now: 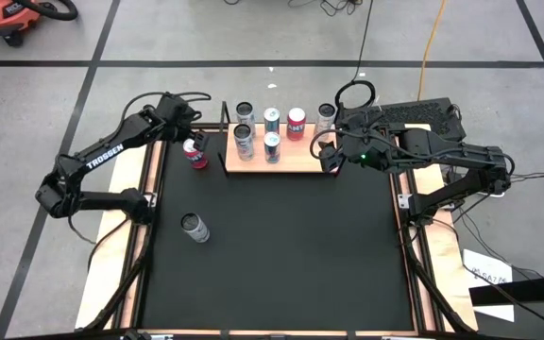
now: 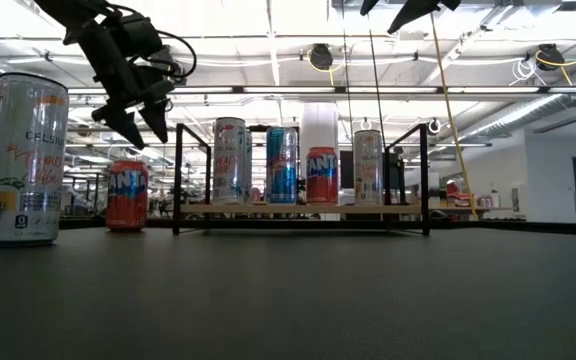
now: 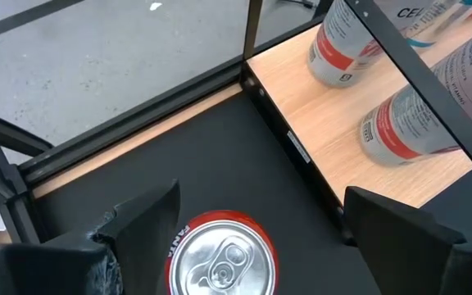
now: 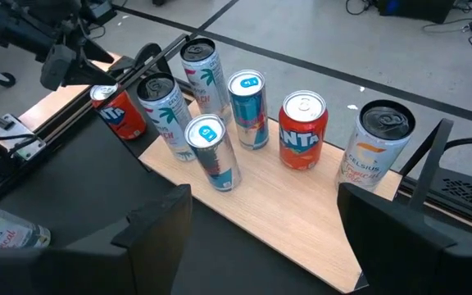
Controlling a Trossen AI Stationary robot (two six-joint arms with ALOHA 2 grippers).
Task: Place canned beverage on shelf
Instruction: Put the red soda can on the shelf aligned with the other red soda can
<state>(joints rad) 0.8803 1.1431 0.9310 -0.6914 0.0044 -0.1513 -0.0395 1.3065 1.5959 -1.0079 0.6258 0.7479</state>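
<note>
Celsius can (image 2: 25, 160) stands off shelf (image 2: 303, 211).

Below my left claw (image 3: 256, 238) stands an orange-red can (image 1: 195, 153); the shelf (image 1: 296, 159) is pale wood, black-framed, on my black table (image 1: 281, 246).

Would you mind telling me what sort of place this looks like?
Probably a robotics lab in an industrial hall: taped concrete floor, a shop vacuum, and a black table with a shelf of cans.
</note>
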